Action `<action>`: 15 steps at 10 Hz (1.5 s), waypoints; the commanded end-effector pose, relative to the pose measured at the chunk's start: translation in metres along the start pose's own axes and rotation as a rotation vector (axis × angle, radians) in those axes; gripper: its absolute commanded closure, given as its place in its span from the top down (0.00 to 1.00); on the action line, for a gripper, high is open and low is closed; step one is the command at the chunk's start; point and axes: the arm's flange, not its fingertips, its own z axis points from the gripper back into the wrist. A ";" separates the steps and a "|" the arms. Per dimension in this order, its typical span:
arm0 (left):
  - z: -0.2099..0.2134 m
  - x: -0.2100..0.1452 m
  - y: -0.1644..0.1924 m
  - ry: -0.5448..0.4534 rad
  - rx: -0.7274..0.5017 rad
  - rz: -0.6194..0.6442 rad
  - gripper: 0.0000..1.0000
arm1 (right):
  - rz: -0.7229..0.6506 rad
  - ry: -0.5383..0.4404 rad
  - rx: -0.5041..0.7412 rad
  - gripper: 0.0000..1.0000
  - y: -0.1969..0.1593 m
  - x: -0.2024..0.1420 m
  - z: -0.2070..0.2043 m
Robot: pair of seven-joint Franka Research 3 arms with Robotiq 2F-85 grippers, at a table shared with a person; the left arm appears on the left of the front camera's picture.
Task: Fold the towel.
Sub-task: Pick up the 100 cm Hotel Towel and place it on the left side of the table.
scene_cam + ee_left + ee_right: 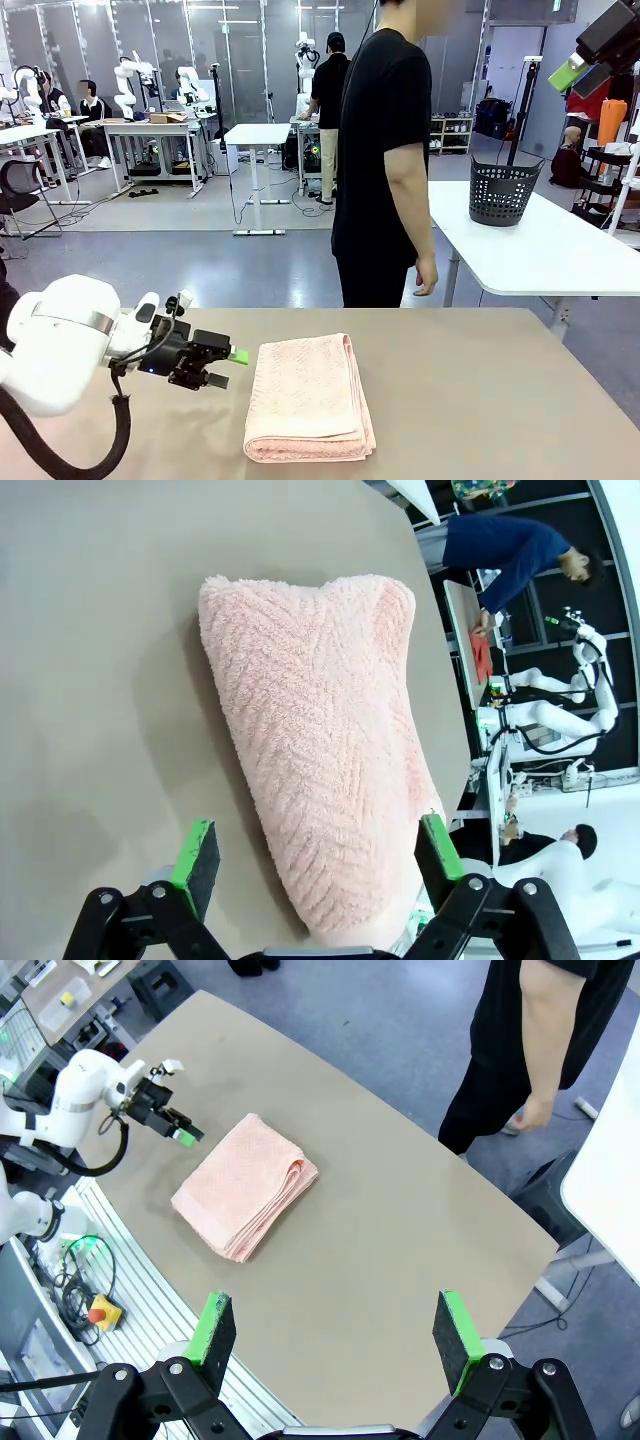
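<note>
— Front view: how is the left gripper seen?
— Its fingers are spread apart, nothing held, just beside the towel.
— And the right gripper?
— Held wide open, high above the table.
— The towel?
— Salmon-pink, herringbone-woven, folded into a thick stack, laid flat mid-table.

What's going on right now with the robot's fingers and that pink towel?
Left gripper open, empty, beside the towel. Right gripper open, raised high. Towel folded on the table. Nothing in the way.
</note>
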 end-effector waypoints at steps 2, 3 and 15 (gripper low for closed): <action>-0.023 -0.001 0.009 -0.031 -0.014 0.036 1.00 | 0.005 -0.005 0.012 1.00 0.001 0.000 0.000; -0.030 -0.003 0.009 -0.036 -0.037 0.053 1.00 | 0.005 -0.005 0.012 1.00 0.001 0.000 0.000; -0.069 0.006 0.003 0.027 -0.125 0.107 0.00 | 0.005 -0.005 0.012 1.00 0.001 0.000 0.000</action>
